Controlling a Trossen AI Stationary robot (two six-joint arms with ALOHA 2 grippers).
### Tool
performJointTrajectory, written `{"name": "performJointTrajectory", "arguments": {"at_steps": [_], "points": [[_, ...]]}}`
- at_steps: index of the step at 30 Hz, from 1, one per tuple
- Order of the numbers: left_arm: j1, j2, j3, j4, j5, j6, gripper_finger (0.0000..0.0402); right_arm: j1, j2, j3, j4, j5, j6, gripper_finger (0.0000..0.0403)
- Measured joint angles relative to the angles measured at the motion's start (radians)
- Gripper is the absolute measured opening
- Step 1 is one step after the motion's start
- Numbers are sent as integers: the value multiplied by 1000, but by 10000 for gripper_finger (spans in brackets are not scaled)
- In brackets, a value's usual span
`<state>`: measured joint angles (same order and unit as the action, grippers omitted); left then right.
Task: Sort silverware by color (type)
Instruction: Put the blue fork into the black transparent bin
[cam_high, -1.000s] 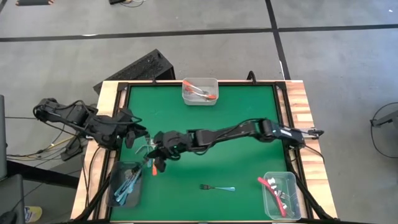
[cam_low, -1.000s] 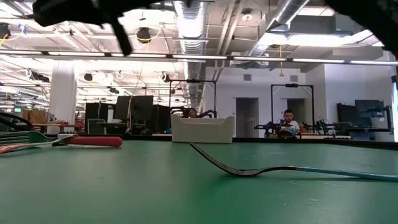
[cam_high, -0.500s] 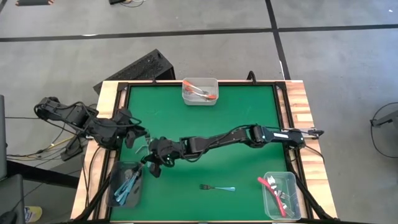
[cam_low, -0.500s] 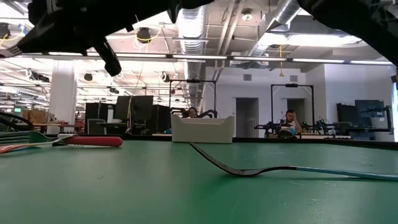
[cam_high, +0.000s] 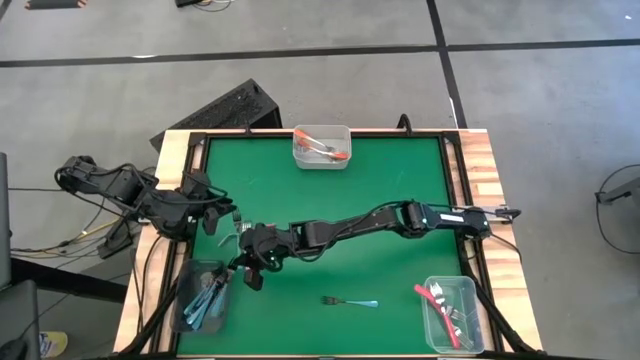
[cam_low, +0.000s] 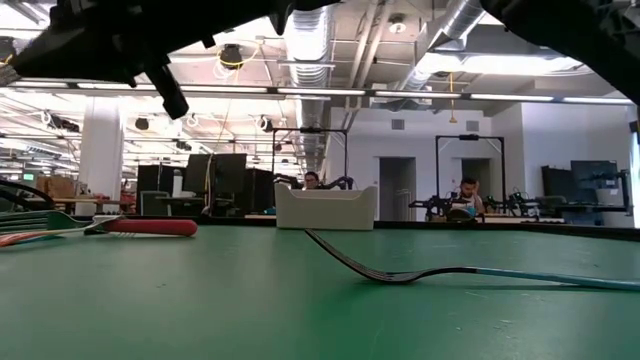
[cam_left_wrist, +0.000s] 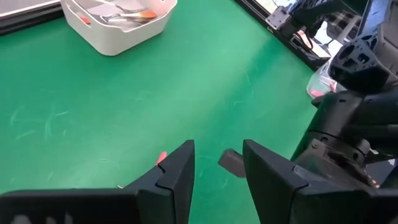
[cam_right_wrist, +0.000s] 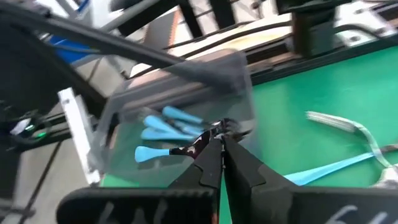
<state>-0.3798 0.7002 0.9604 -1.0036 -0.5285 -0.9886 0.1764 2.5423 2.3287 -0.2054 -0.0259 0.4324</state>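
high view: on the green desk (cam_high: 330, 235), taking the clear bin of blue forks (cam_high: 203, 297) at the front left corner as landmark. my left pincer (cam_high: 226, 217) waits just behind that bin, its fingers (cam_left_wrist: 176, 174) a moderate gap apart, holding nothing. my right pincer (cam_high: 244, 273) hangs at the bin's right rim, fingers nearly together with only a slit between; whether they hold anything i cannot tell. a lone blue-handled fork (cam_high: 350, 301) lies on the desk right of the bin. far behind it sits a bin with orange forks (cam_high: 322, 146); far right, one with red forks (cam_high: 450, 312).
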Motion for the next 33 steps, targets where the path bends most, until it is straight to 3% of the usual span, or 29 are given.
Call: {"name": "performJointTrajectory", "arguments": {"at_steps": [15,18,23,28,33], "points": [[0,68,-1,40,-26,-29,122,-1,0,0,91,-25,3,58],[1,100,-1,46,-26,-27,122,-1,-1,0,100,-24,15,84],[1,154,-1,63,-5,-27,122,0,-2,0,89,-3,106,167],[-2,190,-1,86,9,-31,122,-6,-3,0,-44,1,214,232],[-19,192,-1,84,4,-43,122,-3,-61,0,-388,37,284,233]]}}
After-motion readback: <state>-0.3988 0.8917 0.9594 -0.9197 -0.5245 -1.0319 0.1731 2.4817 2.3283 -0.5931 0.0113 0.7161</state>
